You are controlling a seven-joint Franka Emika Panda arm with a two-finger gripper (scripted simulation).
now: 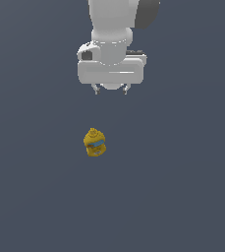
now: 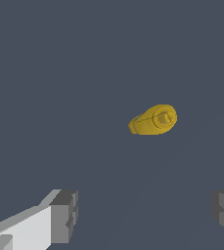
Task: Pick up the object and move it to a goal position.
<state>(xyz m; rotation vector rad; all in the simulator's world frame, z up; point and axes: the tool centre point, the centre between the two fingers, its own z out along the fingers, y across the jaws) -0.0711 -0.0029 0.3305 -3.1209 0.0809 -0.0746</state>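
The object, a small yellow squeeze bottle (image 1: pixel 94 142) with a pointed yellow cap and a blue-and-red label, stands on the dark grey surface near the middle of the exterior view. In the wrist view the bottle (image 2: pixel 153 120) is seen from above, cap toward the camera. My gripper (image 1: pixel 111 90) hangs above and behind the bottle, slightly toward the exterior view's right, well apart from it. Its jaws are spread wide and hold nothing. In the wrist view the gripper (image 2: pixel 145 215) shows two grey fingertips (image 2: pixel 64 215) far apart.
A flat dark grey surface (image 1: pixel 182 187) fills both views. The white arm (image 1: pixel 116 24) rises out of the exterior view's upper edge. No other objects show.
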